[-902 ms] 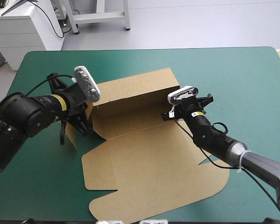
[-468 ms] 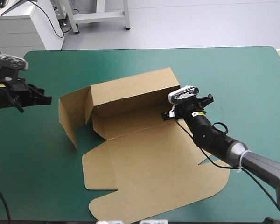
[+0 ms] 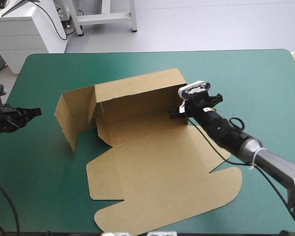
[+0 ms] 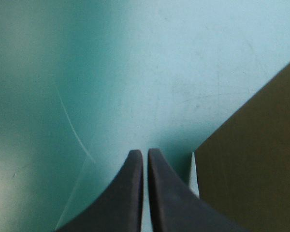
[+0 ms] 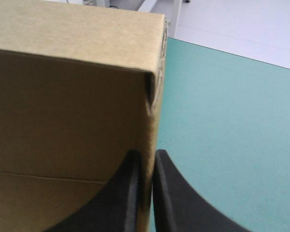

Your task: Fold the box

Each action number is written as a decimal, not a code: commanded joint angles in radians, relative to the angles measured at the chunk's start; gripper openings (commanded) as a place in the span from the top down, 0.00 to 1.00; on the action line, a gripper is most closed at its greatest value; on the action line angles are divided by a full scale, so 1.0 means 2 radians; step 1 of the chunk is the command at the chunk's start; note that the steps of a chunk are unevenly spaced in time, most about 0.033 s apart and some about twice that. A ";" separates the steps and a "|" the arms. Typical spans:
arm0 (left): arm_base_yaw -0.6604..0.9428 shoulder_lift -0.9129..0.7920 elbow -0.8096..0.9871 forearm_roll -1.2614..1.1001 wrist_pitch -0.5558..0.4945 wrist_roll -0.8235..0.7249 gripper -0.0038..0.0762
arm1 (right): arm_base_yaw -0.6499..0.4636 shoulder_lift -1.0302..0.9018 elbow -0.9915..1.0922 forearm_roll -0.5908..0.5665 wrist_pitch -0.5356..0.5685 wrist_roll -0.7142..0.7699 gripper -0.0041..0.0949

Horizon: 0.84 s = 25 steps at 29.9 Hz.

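Box: the brown box of cut board (image 3: pixel 142 147) lies around the middle of the teal-green surface (image 3: pixel 265 88), a little toward its left edge and reaching nearly to its near edge.
Raised: the long far wall (image 3: pixel 137 96) stands upright. At its left end a side flap (image 3: pixel 71 115) also stands, swung out toward the surface's left edge rather than square to the wall.
Flat: the large front sheet (image 3: pixel 162 187), with its rounded corner, lies flat toward the near edge.
Right pincer: the right pincer (image 5: pixel 146 154), two black fins, is clamped on the box at the right end of the far wall, with the board's edge between the fingers.
Left pincer: the left pincer (image 4: pixel 145 152) has its fingers together on nothing. It sits over bare cover near the surface's left edge, apart from the side flap just ahead of it.
Progress: early, as I judge it. One wall is up and held and one flap is loosely up. No end looks tucked, and the front sheet is not yet lifted.
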<state>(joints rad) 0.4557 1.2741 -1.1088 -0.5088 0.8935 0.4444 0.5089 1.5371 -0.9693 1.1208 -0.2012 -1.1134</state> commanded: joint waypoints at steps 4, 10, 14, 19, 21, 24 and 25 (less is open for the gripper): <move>0.001 -0.013 0.003 -0.024 -0.026 -0.005 0.94 | -0.089 0.028 -0.118 -0.047 0.257 0.108 0.94; 0.001 -0.013 0.003 -0.024 -0.034 -0.005 0.94 | -0.105 0.033 -0.232 -0.282 0.368 0.370 0.96; 0.001 -0.013 0.003 -0.025 -0.035 -0.005 0.94 | -0.105 0.034 -0.316 -0.383 0.445 0.497 0.96; 0.001 -0.013 0.003 -0.029 -0.035 -0.005 0.94 | -0.105 0.035 -0.398 -0.466 0.530 0.584 0.96; 0.001 -0.013 0.003 -0.036 -0.034 -0.005 0.94 | -0.105 0.035 -0.417 -0.477 0.565 0.592 0.96; 0.001 -0.013 0.003 -0.055 -0.030 -0.006 0.94 | -0.105 0.036 -0.432 -0.487 0.612 0.592 0.96; 0.001 -0.013 0.003 -0.057 -0.029 -0.006 0.94 | -0.105 0.036 -0.432 -0.489 0.631 0.592 0.96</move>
<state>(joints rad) 0.4557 1.2741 -1.0749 -0.5580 0.8638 0.4399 0.3022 1.6537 -1.7884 0.1425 1.0116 0.0575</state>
